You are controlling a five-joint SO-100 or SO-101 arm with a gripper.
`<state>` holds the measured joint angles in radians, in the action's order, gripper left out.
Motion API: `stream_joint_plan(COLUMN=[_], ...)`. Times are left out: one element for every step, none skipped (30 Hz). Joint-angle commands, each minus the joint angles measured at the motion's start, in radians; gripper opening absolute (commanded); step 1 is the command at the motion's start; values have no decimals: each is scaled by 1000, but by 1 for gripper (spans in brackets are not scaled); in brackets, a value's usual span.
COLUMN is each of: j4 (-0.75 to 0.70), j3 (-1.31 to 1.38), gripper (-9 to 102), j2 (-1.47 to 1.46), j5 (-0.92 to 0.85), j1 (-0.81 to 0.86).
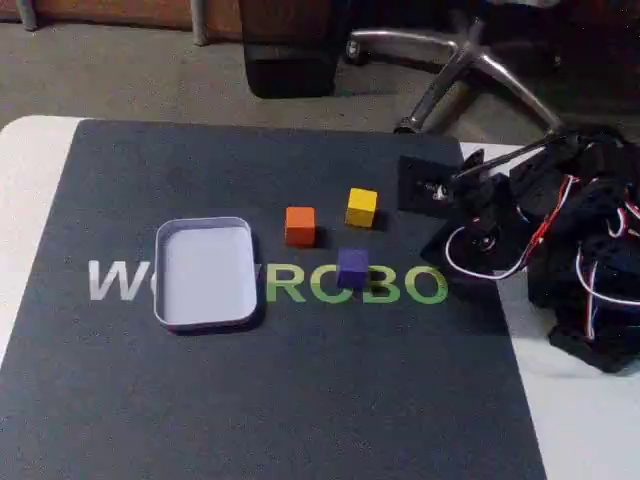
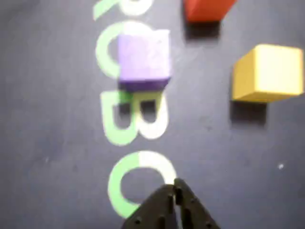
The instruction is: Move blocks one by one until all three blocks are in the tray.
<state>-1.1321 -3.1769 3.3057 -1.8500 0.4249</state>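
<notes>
Step one, none moved: tray empty on tabletop mat, three blocks right of it, my hand closed, empty; next I open over purple block.

Beyond my dark mat on the white table: grey carpet floor, a chrome chair base upper right.
</notes>
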Motion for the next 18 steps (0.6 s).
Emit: stream_joint_plan(j4=[38,46,52,61,83,106,106,106,104,101,100,95,80,60,38,11,-23,-63], j3=[6,6,6,6,6,9,18,28,41,55,69,86,107,132,158,187,222,259], gripper=[-8,-8,-8,-8,-8,-8,-8,-8,-8,-8,-8,-8,-8,-8,-8,-8,-8,-8], j2=[3,3,3,3,3,3,3,3,3,3,3,3,3,3,3,3,3,0], j5=[5,6,6,5,8,14,15,17,28,35,46,58,64,69,75,81,89,91], j1=[8,8,8,8,8,6,5,2,-2,-6,-12,-20,-26,-29,-34,-40,-44,-52])
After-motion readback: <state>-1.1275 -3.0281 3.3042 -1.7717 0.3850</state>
